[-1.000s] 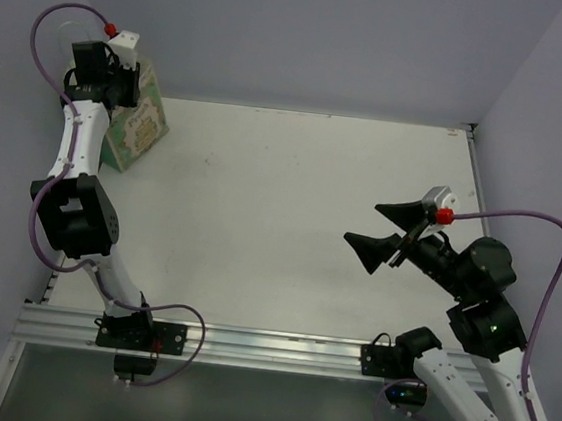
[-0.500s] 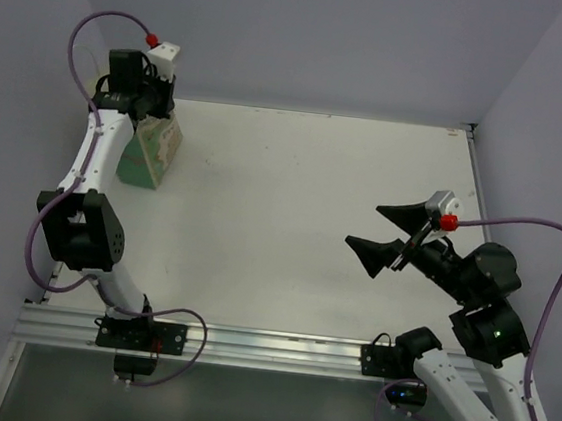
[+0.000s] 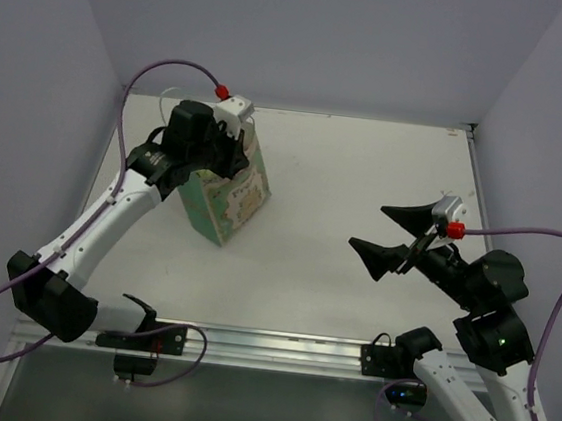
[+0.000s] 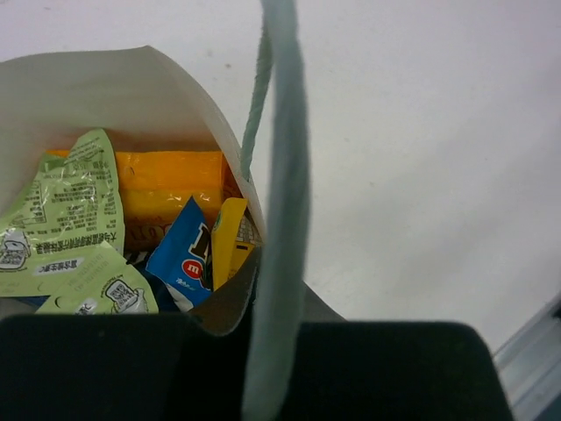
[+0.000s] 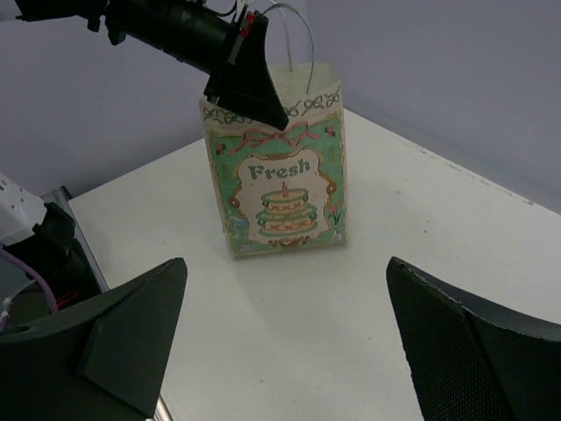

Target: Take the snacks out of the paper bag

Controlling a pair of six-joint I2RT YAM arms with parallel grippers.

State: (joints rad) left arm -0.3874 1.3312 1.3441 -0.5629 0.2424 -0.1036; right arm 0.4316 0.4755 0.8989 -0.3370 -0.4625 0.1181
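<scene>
The left tool is pinched tight on the top edge of the paper bag. The bag looks to be standing up on the white surface, with its cake picture turned to the right. One thin string handle hangs just beside the left tool.

Looking down into the bag, I can see the snacks. Two pale green sachets lie at the left side of the bag. An orange pouch lies behind them. A blue candy pack and a yellow candy pack stick up on the right side of the bag, close to its wall.

Well to the right of the bag, the right tool hangs over the surface. It is open as wide as it goes and holds nothing.

I think this is the moving step: the left tool pulls the bag toward the middle of the surface. Next, the right tool would need to come over the bag's mouth, reach down, and pinch one packet. The blue or yellow one looks easiest, since it stands up.
</scene>
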